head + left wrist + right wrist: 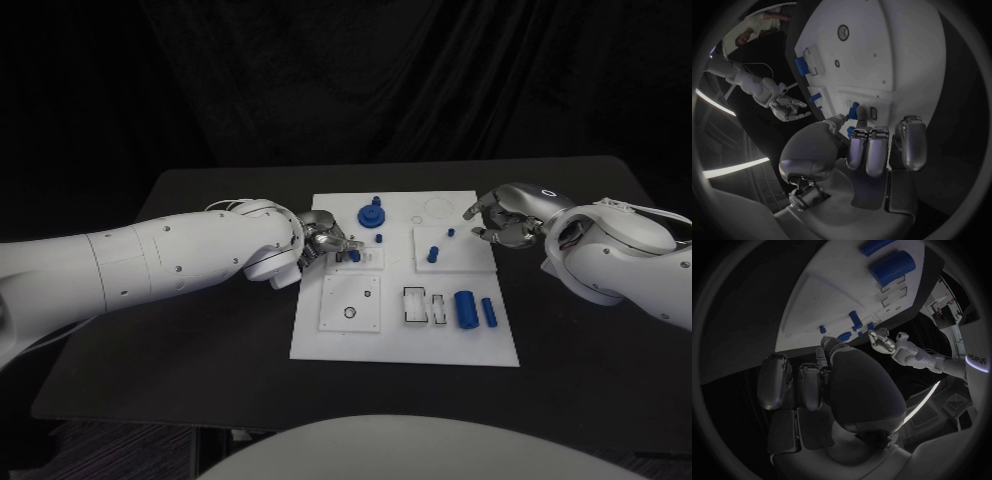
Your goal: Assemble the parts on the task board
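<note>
We see left hand [320,240] fingers pinching small blue part [353,256] over task board [404,345] left-middle. Right hand [502,218] fingers spread, holding nothing, at board's far-right edge. Risk: part tilts, jams at socket.

Count on one black table [216,380]: one white task board [404,345] and two hands, the left hand [325,240] and the right hand [500,218]. Blue parts on the board, eight seen: one small piece [353,256] at the left hand's fingertips, one knobbed round piece [372,214] and two short pegs [378,238] just beside that hand. Two little pegs [450,232] stand near the right hand, and one thick cylinder [466,308] and one thin cylinder [489,312] lie well apart from it.
</note>
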